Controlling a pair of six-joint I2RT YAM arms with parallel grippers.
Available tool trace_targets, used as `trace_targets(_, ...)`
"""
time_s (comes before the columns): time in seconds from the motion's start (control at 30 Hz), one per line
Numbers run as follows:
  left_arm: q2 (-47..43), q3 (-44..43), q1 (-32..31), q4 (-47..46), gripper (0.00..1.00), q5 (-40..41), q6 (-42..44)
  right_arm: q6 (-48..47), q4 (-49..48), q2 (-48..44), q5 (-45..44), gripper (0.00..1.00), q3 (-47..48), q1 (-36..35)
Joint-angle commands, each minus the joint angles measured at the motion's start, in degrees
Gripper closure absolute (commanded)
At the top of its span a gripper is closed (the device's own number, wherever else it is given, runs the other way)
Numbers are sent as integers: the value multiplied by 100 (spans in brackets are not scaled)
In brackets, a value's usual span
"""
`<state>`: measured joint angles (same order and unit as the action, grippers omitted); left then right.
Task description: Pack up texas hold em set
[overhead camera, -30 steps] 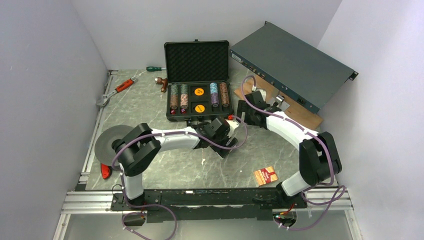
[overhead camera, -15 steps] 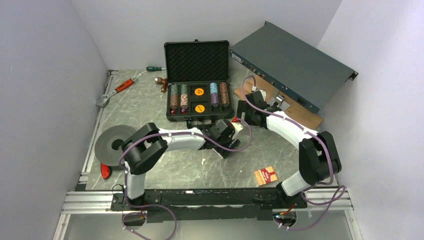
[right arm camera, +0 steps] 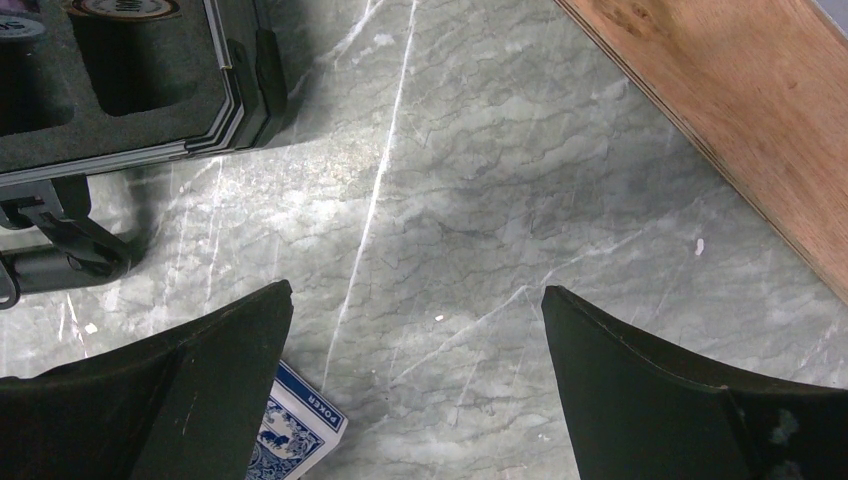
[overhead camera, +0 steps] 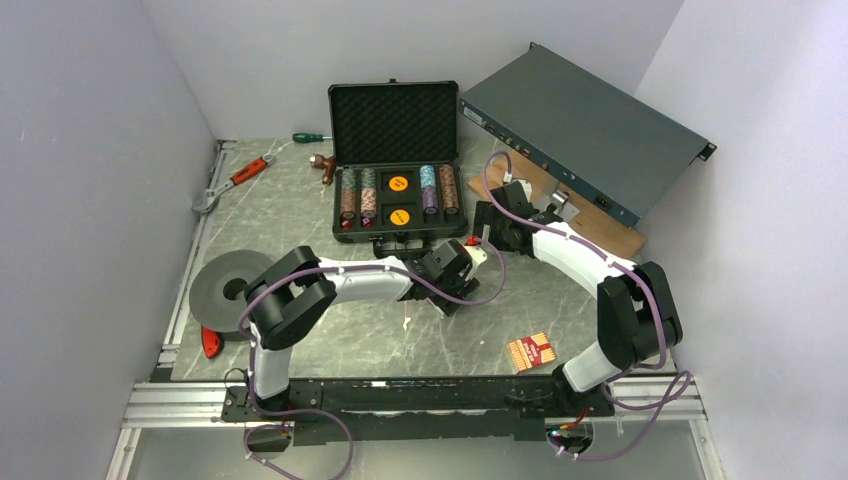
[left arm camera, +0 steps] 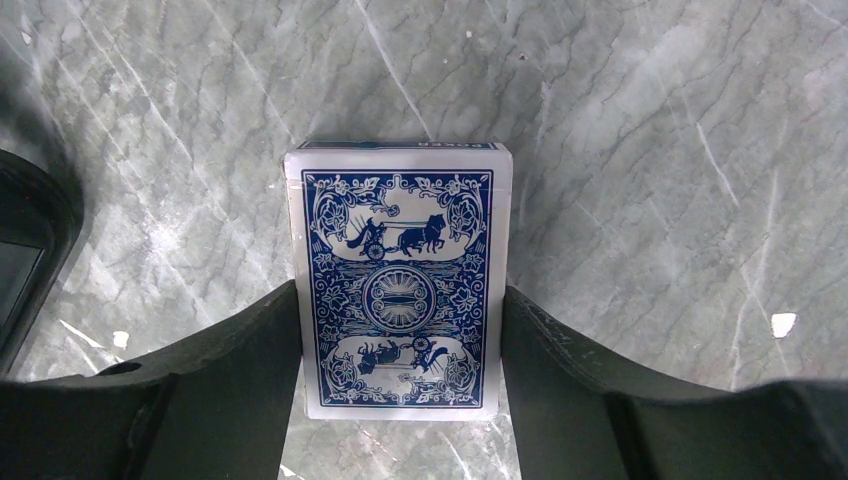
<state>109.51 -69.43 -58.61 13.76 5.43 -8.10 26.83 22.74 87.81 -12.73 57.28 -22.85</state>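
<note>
The black case (overhead camera: 392, 122) stands open at the back, its egg-crate foam lid upright. Striped chip stacks (overhead camera: 358, 196) fill its left slots and more chip stacks (overhead camera: 439, 189) fill the right. My left gripper (overhead camera: 466, 262) is in front of the case, shut on the blue card deck (left arm camera: 400, 290). The deck lies flat on the marble and both fingers (left arm camera: 230, 370) press its long sides. My right gripper (overhead camera: 480, 232) is open and empty just beyond it, above bare marble (right arm camera: 415, 330). The deck's corner (right arm camera: 300, 430) and the case's corner (right arm camera: 150, 110) show in the right wrist view. A red card deck (overhead camera: 531, 350) lies at the front right.
A long grey-green rack box (overhead camera: 585, 130) leans at the back right over a wooden board (overhead camera: 600, 232). A wrench (overhead camera: 232, 180), a screwdriver (overhead camera: 310, 137) and a copper-coloured fitting (overhead camera: 322, 165) lie at the back left. A grey disc (overhead camera: 215, 285) sits at the left edge.
My left arm has moved only slightly, its gripper still close to the right gripper. The right arm has stayed put.
</note>
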Motion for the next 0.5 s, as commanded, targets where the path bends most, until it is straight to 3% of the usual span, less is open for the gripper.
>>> trace_targets(0.0,-71,-185,-48,374,100,546,200,15,-51,10,51,0,240,26)
trace_targets(0.47,-1098,-16,-45,1056,100,1403,277,-9,-33,17,110,0,252,26)
